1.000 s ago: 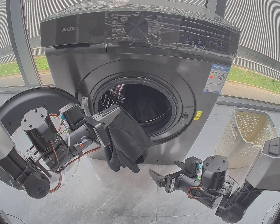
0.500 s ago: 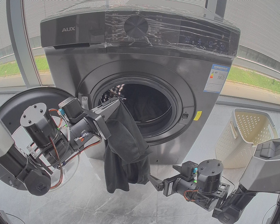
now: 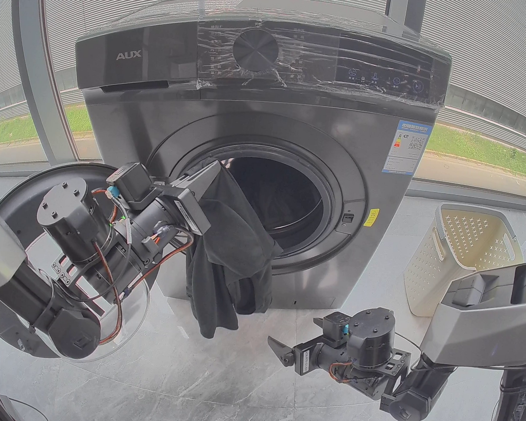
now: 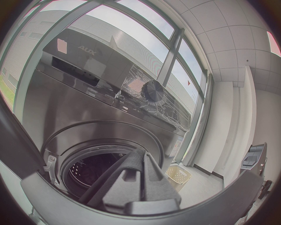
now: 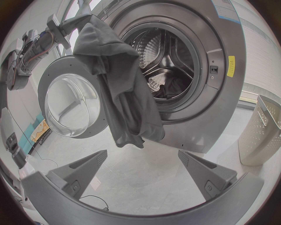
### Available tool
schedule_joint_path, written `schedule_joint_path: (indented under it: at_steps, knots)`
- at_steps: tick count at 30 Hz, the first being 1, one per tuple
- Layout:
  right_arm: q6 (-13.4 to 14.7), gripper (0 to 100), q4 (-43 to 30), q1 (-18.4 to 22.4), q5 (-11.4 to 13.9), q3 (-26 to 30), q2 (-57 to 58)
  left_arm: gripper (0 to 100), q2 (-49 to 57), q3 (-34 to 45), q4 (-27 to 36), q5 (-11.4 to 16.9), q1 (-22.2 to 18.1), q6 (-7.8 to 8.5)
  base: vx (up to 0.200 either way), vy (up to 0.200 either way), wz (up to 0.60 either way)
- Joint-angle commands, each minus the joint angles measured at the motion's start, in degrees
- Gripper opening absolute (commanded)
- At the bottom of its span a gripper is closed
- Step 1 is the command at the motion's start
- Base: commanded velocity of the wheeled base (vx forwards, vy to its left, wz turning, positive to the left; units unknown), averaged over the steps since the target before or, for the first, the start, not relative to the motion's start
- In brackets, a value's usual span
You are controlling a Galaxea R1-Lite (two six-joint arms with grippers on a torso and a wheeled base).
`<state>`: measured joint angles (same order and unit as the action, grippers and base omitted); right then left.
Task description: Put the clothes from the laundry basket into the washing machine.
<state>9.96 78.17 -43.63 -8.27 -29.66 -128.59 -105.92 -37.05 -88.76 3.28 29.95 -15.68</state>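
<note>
It looks like a test room in an office-type building: a washer [image 3: 162, 125] with film [image 3: 319, 64] over its panel, tiled floor [image 3: 217, 382], tall windows [image 3: 496, 69], ceiling panels [image 4: 234, 38].

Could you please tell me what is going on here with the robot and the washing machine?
The robot is unloading laundry. Its left tool is shut on a dark garment, held at the open mouth of the washing machine, with most of the cloth hanging down outside the front. The right tool is open, low over the floor and holding nothing. Another dark piece lies in the drum, and the laundry basket stands to the robot's right.
</note>
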Motion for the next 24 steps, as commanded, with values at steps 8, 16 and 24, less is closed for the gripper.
schedule_joint_path:
  at_steps: [8, 16, 24]
  knots:
    - [-1.96, 100, 0.23, 1.44, 0.09, -5.94, -8.08, 0, -0.6, -0.66, -0.01, -0.29, 0.11, -0.06, 0.0, 0.0, 0.0]
    - [-3.46, 100, -0.38, 1.97, 0.27, -13.06, -13.71, 0, -0.34, -0.92, 0.17, -0.29, 0.11, 0.03, 0.0, 0.0, 0.0]
    - [-3.54, 100, -0.21, 2.32, 0.27, -17.45, -18.54, 0, -0.25, -1.54, 0.17, -0.29, 0.11, -0.06, 0.0, 0.0, 0.0]
